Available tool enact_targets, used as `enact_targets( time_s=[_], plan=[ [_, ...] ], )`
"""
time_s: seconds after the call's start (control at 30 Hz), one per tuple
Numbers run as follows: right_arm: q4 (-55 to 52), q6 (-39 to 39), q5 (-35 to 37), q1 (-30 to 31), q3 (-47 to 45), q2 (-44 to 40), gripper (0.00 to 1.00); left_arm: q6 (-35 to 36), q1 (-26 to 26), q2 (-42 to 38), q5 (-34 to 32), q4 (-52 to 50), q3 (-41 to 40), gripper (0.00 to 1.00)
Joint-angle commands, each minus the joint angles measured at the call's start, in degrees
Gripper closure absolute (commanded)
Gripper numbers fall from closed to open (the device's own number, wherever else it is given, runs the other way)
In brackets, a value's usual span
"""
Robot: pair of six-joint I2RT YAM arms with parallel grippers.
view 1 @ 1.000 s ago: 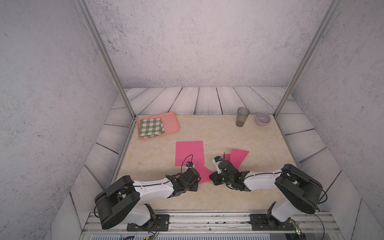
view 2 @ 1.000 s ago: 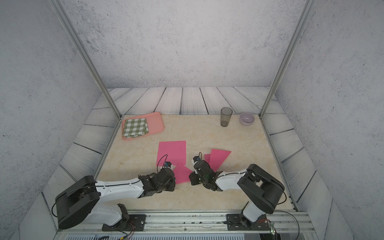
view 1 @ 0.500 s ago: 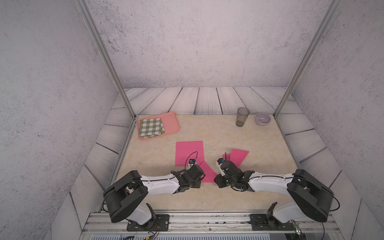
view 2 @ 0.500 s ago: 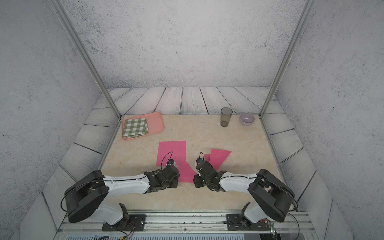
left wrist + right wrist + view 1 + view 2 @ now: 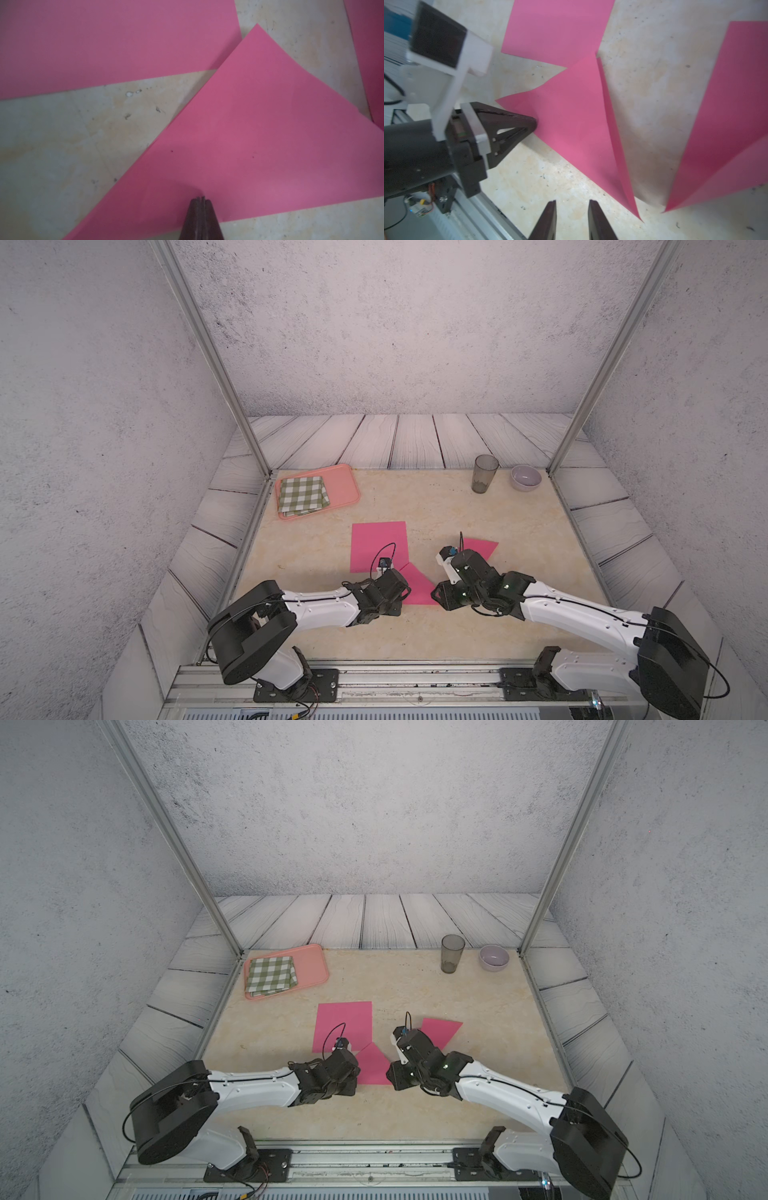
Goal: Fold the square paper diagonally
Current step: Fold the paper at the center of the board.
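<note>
A pink paper folded into a triangle (image 5: 419,585) (image 5: 374,1067) lies on the beige table between my two grippers. My left gripper (image 5: 200,198) (image 5: 405,593) is shut, its tips pressed down on the triangle (image 5: 259,124) near one edge. My right gripper (image 5: 572,202) (image 5: 436,595) is open over bare table just off the triangle's corner (image 5: 638,217), holding nothing. The triangle's edge on that side (image 5: 612,135) stands slightly off the table. A flat pink square sheet (image 5: 378,546) (image 5: 114,41) lies just behind the triangle.
Another folded pink sheet (image 5: 482,547) (image 5: 716,135) lies behind my right arm. A pink tray (image 5: 345,485) with a green checked cloth (image 5: 302,494) sits back left. A grey tumbler (image 5: 484,474) and a lilac bowl (image 5: 525,477) stand back right. The metal rail (image 5: 415,672) runs along the front.
My right gripper's jaws have opened wider beside the triangle. My left gripper has slid a little to the right onto the triangle and stayed shut.
</note>
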Motion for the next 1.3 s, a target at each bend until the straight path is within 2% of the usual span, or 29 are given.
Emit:
enact_targets(
  time_s=[0.0,0.23,0.5,0.77,1.27],
  plan=[
    [4.35,3.09,-6.87,0.97,0.38,4.45,0.7,0.39,0.49,3.77,1.71,-8.41,-3.67,1.0],
    [9.46,2.64,-6.29,1.33,3.22,17.11,0.75,0.38,0.38,3.24,1.61,-8.61,-3.34,1.0],
    [13.25,3.72,-2.93,0.91,0.49,22.12,0.81,0.73,0.42,-1.12,0.66,-10.29,-4.48,1.0],
    [19.1,6.11,-3.67,-1.04,-6.28,21.18,0.82,0.87,0.37,-5.79,-1.54,-11.49,-6.48,1.0],
    [21.91,5.45,-3.51,-2.27,-11.98,20.19,0.82,0.38,0.4,-3.65,-2.07,-11.67,-6.09,1.0]
  ],
)
